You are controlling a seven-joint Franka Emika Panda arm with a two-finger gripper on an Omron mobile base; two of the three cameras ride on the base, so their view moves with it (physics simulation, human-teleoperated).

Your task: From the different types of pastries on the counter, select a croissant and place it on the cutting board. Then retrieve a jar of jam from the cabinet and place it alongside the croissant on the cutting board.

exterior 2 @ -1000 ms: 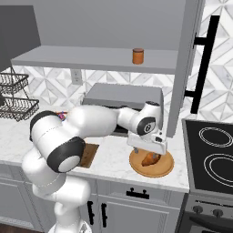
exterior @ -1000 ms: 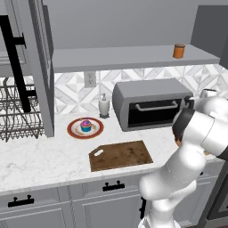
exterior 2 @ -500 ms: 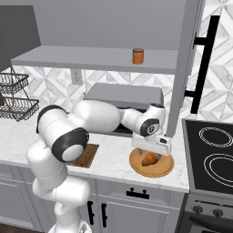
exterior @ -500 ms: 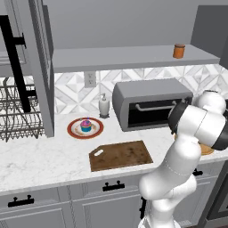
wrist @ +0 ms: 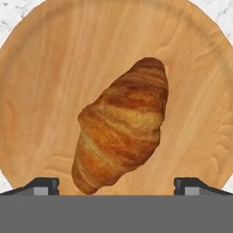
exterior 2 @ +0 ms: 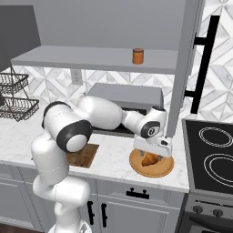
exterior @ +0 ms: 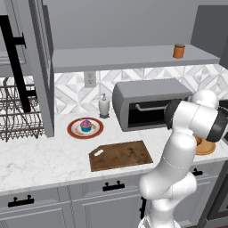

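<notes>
**My tool over the croissant on the round wooden plate**

The croissant [wrist: 122,125] lies in the middle of a round tan wooden plate [wrist: 41,91], its length running diagonally across my hand view. My tool [wrist: 116,185] hangs right above it with the fingers spread wide: one fingertip [wrist: 43,185] shows on each side of the pastry's lower end, neither touching it, so the tool is released and grasps nothing.

From the right base view the tool [exterior 2: 152,152] sits low over the croissant [exterior 2: 148,159], and the plate [exterior 2: 136,164] rests near the front edge of the counter [exterior 2: 113,164], at its right end just beside the stove [exterior 2: 214,159].

The cutting board [exterior: 119,155] lies flat near the front edge of the counter, well apart from the plate, to its left, with its handle slot at the left corner. Behind it a red-rimmed plate [exterior: 73,132] carries the cupcake [exterior: 85,125], and a white soap bottle [exterior: 104,106] stands by the back wall beside the toaster oven [exterior: 149,104].

The jar of jam [exterior: 179,50] stands upright on the open cabinet shelf [exterior: 120,58], toward its right end, above the oven.
</notes>
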